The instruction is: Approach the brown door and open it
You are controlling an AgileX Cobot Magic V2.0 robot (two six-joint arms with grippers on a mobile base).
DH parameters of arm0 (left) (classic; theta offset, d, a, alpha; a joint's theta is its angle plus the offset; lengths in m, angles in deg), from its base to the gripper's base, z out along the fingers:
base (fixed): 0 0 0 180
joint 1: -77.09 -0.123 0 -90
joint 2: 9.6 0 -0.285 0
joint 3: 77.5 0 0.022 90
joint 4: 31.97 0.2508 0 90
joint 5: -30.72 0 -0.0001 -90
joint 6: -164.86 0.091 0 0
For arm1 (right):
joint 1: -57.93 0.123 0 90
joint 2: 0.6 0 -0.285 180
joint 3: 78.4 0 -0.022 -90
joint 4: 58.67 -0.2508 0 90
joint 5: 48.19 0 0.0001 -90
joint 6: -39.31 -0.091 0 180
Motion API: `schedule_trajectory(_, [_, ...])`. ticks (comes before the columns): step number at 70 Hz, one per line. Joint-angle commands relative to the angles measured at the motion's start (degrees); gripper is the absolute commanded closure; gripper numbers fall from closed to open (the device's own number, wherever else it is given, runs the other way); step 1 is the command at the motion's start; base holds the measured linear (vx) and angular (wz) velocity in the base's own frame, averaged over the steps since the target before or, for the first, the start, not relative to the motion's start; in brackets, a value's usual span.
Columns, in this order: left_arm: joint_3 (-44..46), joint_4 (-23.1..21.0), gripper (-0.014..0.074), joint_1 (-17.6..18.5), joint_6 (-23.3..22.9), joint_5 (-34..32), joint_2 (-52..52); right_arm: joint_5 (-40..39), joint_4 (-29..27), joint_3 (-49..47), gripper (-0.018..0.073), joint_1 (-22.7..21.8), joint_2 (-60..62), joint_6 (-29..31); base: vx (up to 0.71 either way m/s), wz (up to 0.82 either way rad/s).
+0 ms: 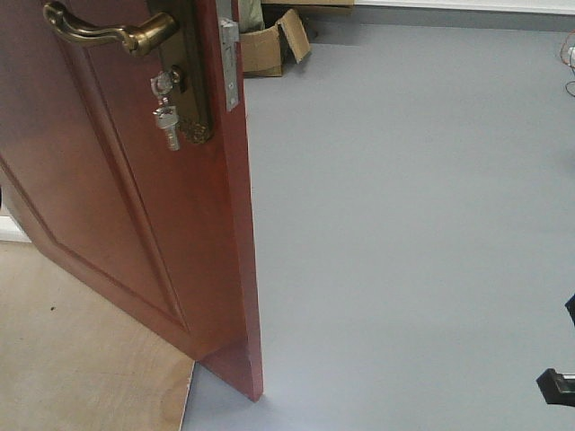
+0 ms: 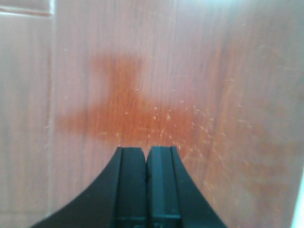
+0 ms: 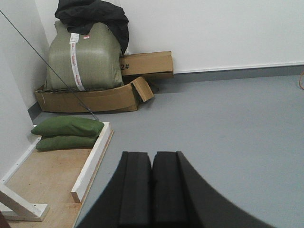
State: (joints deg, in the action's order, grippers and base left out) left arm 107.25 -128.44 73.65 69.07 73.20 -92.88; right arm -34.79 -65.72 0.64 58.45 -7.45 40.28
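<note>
The brown door (image 1: pixel 135 206) stands ajar at the left of the front view, its free edge toward me. It has a brass lever handle (image 1: pixel 103 31) and keys (image 1: pixel 165 117) hanging in the lock. In the left wrist view my left gripper (image 2: pixel 146 151) is shut and empty, close in front of the door's reddish wood panel (image 2: pixel 156 85); whether it touches the wood I cannot tell. My right gripper (image 3: pixel 152 156) is shut and empty, over the grey floor. A black part of the right arm (image 1: pixel 559 384) shows at the front view's lower right.
Grey floor (image 1: pixel 404 233) lies right of the door. A plywood floor panel (image 1: pixel 81 359) lies at lower left. Cardboard boxes (image 3: pixel 95 97), a green sack (image 3: pixel 83 57), green cushions (image 3: pixel 66 133) and a white wooden frame (image 3: pixel 92 159) stand in the far left corner by the white wall.
</note>
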Motion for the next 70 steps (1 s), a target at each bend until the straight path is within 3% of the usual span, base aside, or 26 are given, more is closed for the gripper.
schedule_trajectory(1, [1.54,-6.46,0.0580,0.32,0.12,-0.01,1.59,-4.55,0.28,0.11,0.0559,0.14,0.49,0.51,0.00,0.00])
schedule_trajectory(70, [1.54,-6.46,0.0580,0.32,0.12,-0.01,1.59,-4.55,0.28,0.11,0.0559,0.14,0.49,0.51,0.03,-0.01])
